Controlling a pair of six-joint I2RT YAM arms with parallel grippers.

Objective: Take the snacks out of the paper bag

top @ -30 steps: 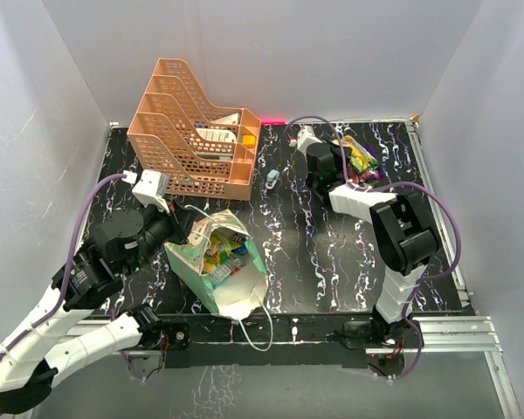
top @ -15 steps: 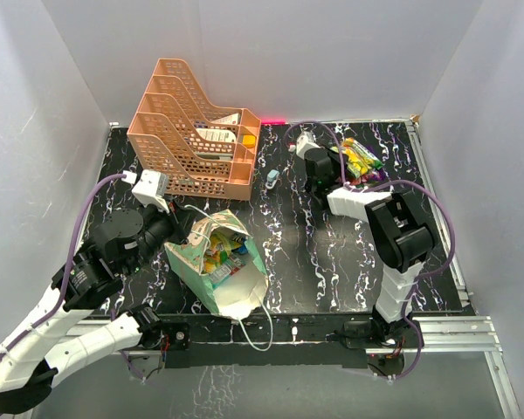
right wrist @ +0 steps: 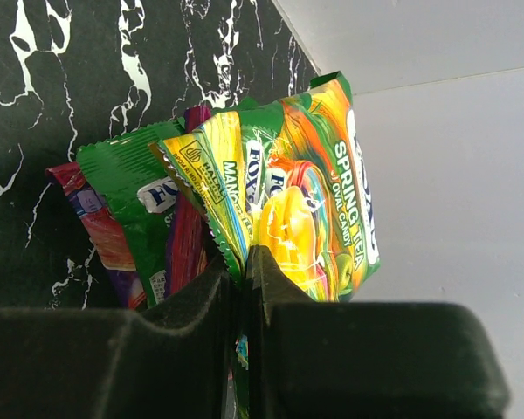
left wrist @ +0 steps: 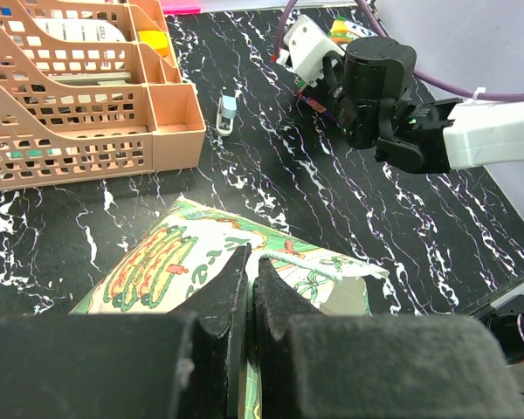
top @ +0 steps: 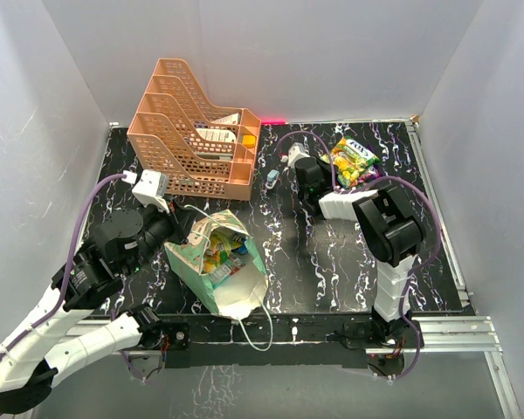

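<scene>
Snack packet [right wrist: 306, 201] pinched tight in my right end effector [right wrist: 242, 259] above far tabletop [top: 332, 253]; my left end effector [left wrist: 249, 259] clamps the paper bag [top: 196, 260] handle.

The left arm [top: 79, 288] reached forward from the near left corner, and the left gripper [left wrist: 249, 262] was clamped on the paper bag [left wrist: 157, 266] handle. The right arm [top: 393, 236] was folded at the elbow, with the right gripper [right wrist: 242, 262] pinching a snack packet [right wrist: 306, 192].

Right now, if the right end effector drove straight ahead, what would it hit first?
Its pinched Spring Tea packet would press into the green packet lying just ahead; beyond that, probably the white wall, though depth is unclear.
</scene>
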